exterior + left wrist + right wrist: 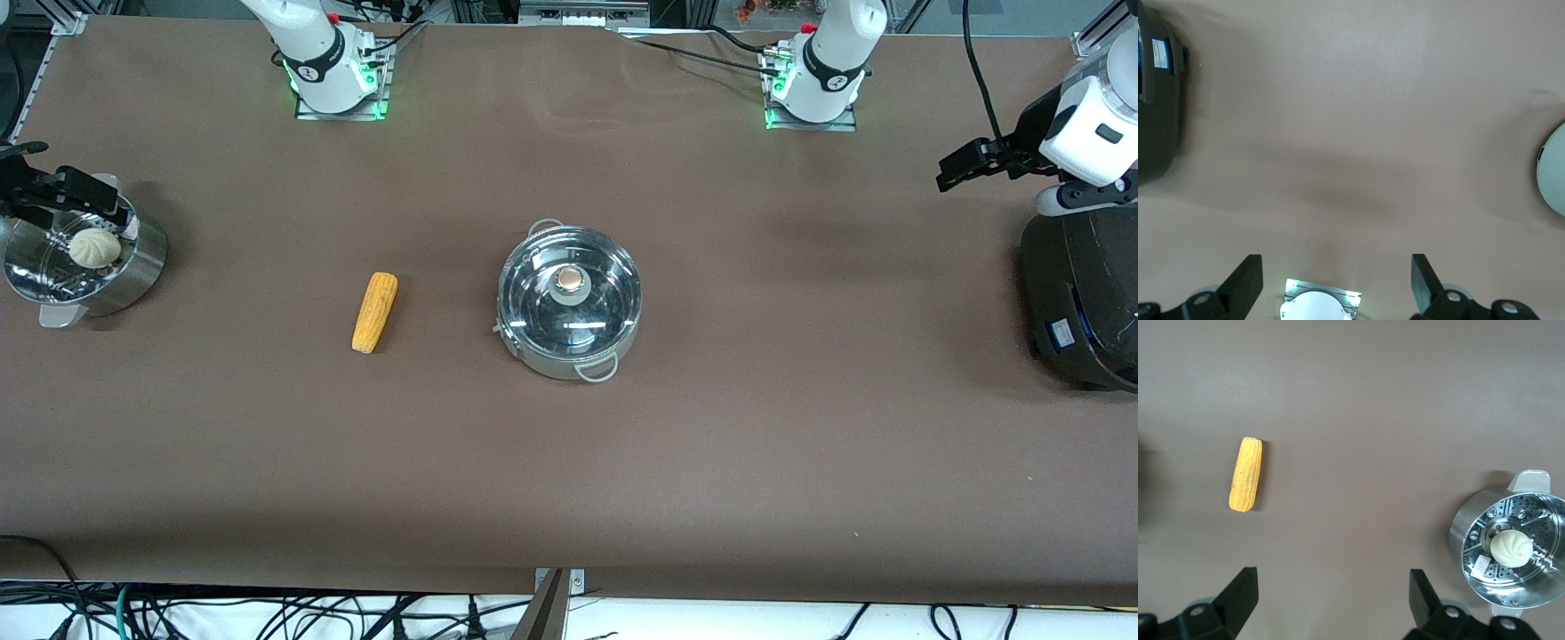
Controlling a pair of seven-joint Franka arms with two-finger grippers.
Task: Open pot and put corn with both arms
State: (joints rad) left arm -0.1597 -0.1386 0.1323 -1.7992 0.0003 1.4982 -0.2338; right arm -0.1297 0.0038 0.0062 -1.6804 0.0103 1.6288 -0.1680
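Observation:
The steel pot (569,307) stands mid-table with its glass lid and tan knob (572,281) on. Its pale edge shows in the left wrist view (1555,170). The yellow corn (375,311) lies on the table beside the pot, toward the right arm's end, and shows in the right wrist view (1246,475). My right gripper (44,182) is open and empty above the steamer pot; in its own view (1331,593) bare table lies between its fingers. My left gripper (949,172) is open and empty, up over the table by the black cooker, and shows in its own view (1335,273).
A steel steamer pot (133,267) with a white bun (94,247) stands at the right arm's end of the table, also in the right wrist view (1471,540). A large black cooker (1080,302) stands at the left arm's end, also in the left wrist view (1155,100).

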